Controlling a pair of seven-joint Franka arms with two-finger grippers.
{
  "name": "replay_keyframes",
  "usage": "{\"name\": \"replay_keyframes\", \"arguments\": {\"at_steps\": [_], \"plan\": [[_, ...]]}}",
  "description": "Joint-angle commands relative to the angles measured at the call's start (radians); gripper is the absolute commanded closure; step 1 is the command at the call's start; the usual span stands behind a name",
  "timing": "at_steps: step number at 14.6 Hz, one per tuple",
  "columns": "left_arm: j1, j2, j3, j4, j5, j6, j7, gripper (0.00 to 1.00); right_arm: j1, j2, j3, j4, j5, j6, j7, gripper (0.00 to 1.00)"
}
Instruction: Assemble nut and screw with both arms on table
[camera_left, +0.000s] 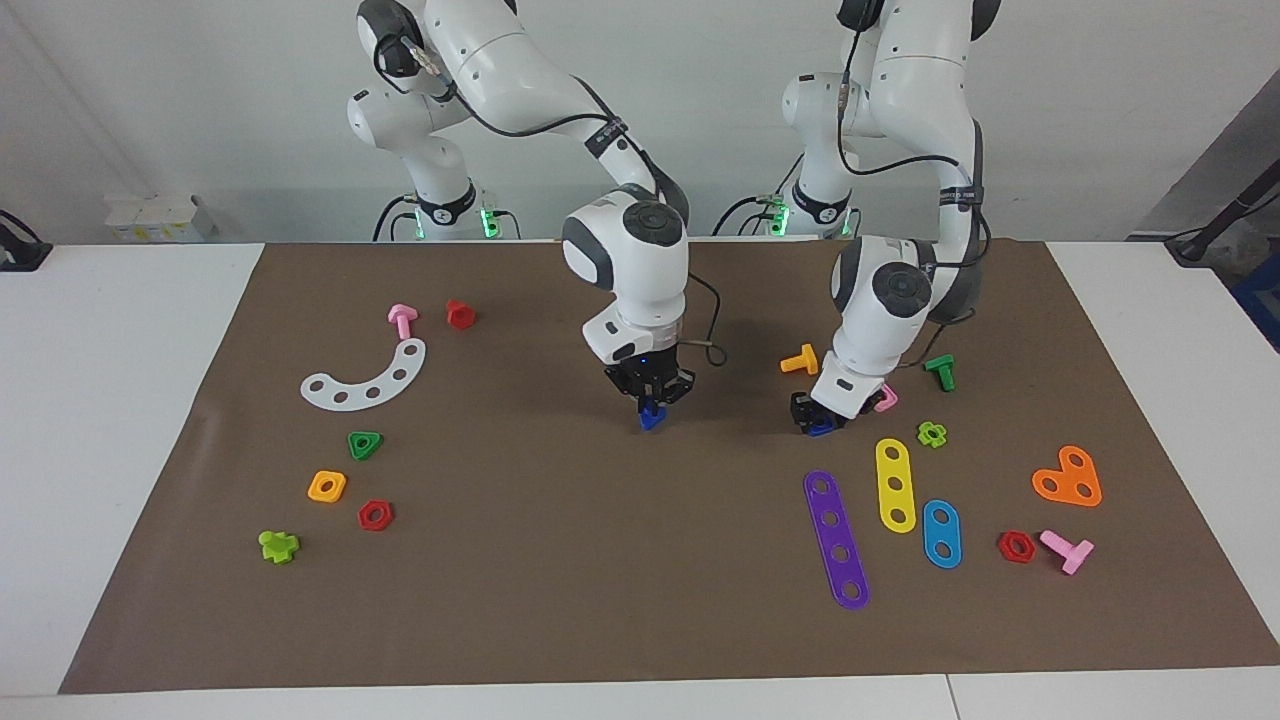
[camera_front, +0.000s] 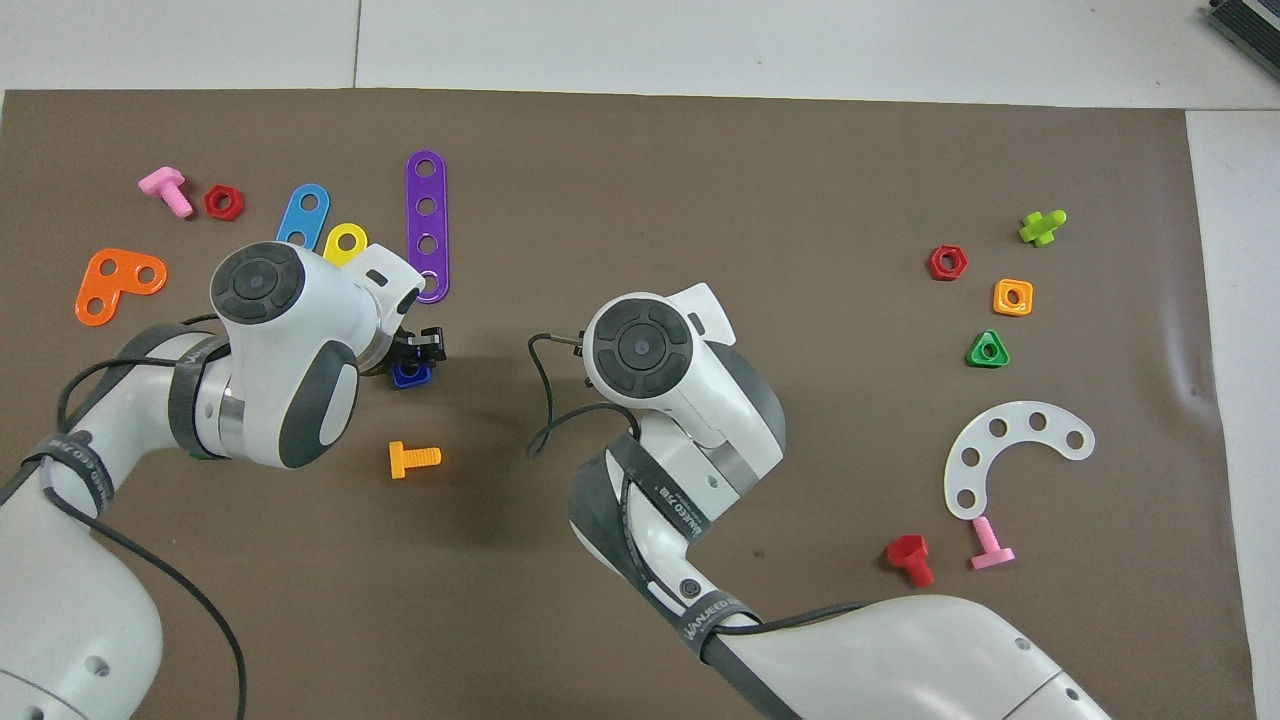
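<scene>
My right gripper hangs over the middle of the brown mat, shut on the dark blue screw, which points down just above the mat. In the overhead view the right hand hides both. My left gripper is down at the mat toward the left arm's end, part open around the small blue nut. The overhead view shows the left gripper with the nut at its fingers. The nut rests at mat level.
Close around the left gripper lie an orange screw, a pink nut, a purple strip and a yellow strip. A white curved strip, a green triangular nut and an orange nut lie toward the right arm's end.
</scene>
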Motion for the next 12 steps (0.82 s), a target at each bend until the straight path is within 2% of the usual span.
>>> {"name": "replay_keyframes", "arguments": {"at_steps": [1,3,4,5,6,7,8,9,12], "plan": [[-0.021,-0.025,0.015,-0.044,-0.015,0.024,-0.005,0.37,-0.01,-0.004,0.001,-0.017,-0.022,-0.013,0.019,1.0],[-0.021,-0.028,0.015,-0.052,-0.015,0.022,-0.005,0.39,-0.01,-0.009,0.001,-0.036,-0.022,-0.014,0.019,1.0],[-0.021,-0.029,0.015,-0.056,-0.015,0.015,-0.005,0.44,-0.01,-0.011,0.001,-0.036,-0.022,-0.025,0.019,0.69],[-0.023,-0.029,0.016,-0.055,-0.015,0.008,-0.003,0.56,-0.013,-0.018,0.001,-0.046,-0.022,-0.028,0.019,0.57],[-0.027,-0.029,0.016,-0.053,-0.015,0.008,-0.003,0.7,-0.018,-0.021,0.003,-0.051,-0.022,-0.026,0.02,0.39],[-0.029,-0.029,0.016,-0.049,-0.015,0.007,-0.003,0.83,-0.021,-0.027,0.001,-0.051,-0.021,-0.026,0.019,0.1],[-0.029,-0.028,0.016,-0.044,-0.015,0.007,-0.003,0.94,-0.031,-0.049,0.0,-0.053,-0.019,-0.026,0.012,0.0],[-0.029,-0.026,0.016,-0.041,-0.015,0.01,-0.003,1.0,-0.062,-0.078,0.003,-0.063,-0.015,-0.028,0.005,0.0],[-0.036,-0.016,0.015,0.014,-0.015,-0.011,-0.005,1.0,-0.137,-0.184,0.004,-0.135,-0.003,-0.028,-0.059,0.0]]}}
